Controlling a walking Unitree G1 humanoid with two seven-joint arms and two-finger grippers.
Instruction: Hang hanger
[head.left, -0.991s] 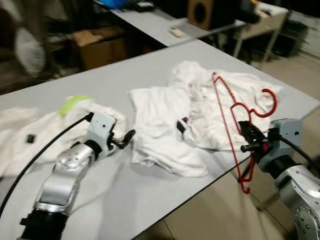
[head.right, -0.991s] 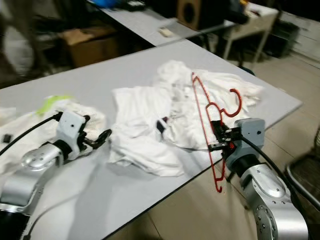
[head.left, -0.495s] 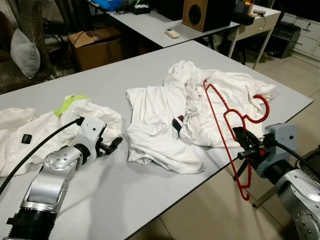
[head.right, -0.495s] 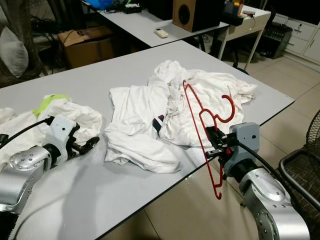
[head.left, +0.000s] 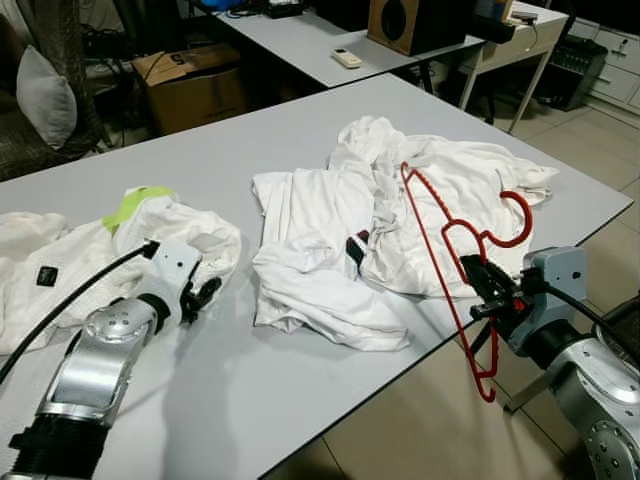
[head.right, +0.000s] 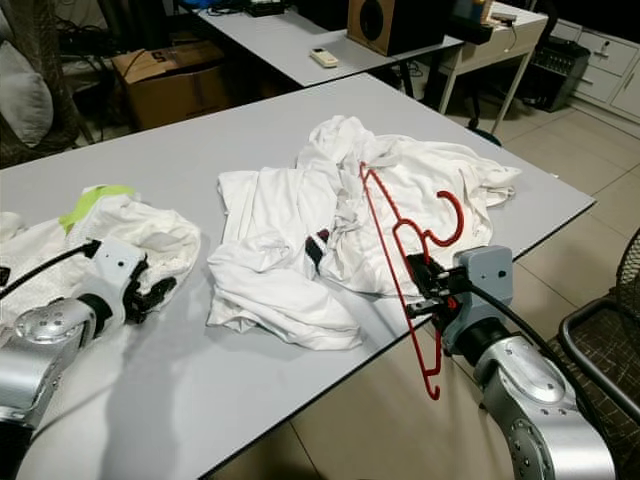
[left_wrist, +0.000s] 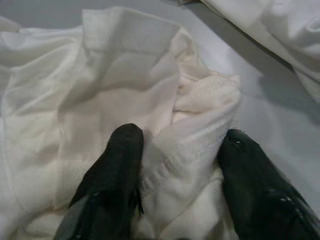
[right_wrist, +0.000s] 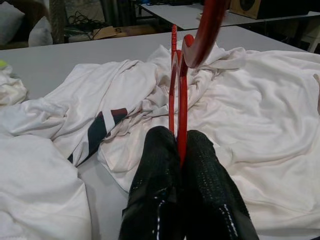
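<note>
A red wire hanger (head.left: 452, 262) stands upright over the table's right front edge, hook (head.left: 520, 215) pointing up and to the right. My right gripper (head.left: 482, 288) is shut on its thin neck, as the right wrist view shows at the hanger (right_wrist: 178, 107) between the black fingers (right_wrist: 155, 185). A crumpled white shirt pile (head.left: 330, 240) lies mid-table just behind the hanger. At the left lies a second white garment (head.left: 150, 225) with a yellow-green patch. My left gripper (head.left: 203, 295) rests at its edge, open, the fingers (left_wrist: 117, 170) astride a cloth fold (left_wrist: 195, 135).
The grey table (head.left: 300, 380) ends close to me and at the right, with tiled floor beyond. Behind stand another table with a remote (head.left: 347, 58) and speaker (head.left: 410, 20), and a cardboard box (head.left: 195, 85). A black wire chair (head.right: 600, 345) stands at the right.
The camera has steadied and shifted slightly. My left gripper has drawn back toward the left garment, its fingers now at the cloth. The right gripper still holds the hanger in about the same place.
</note>
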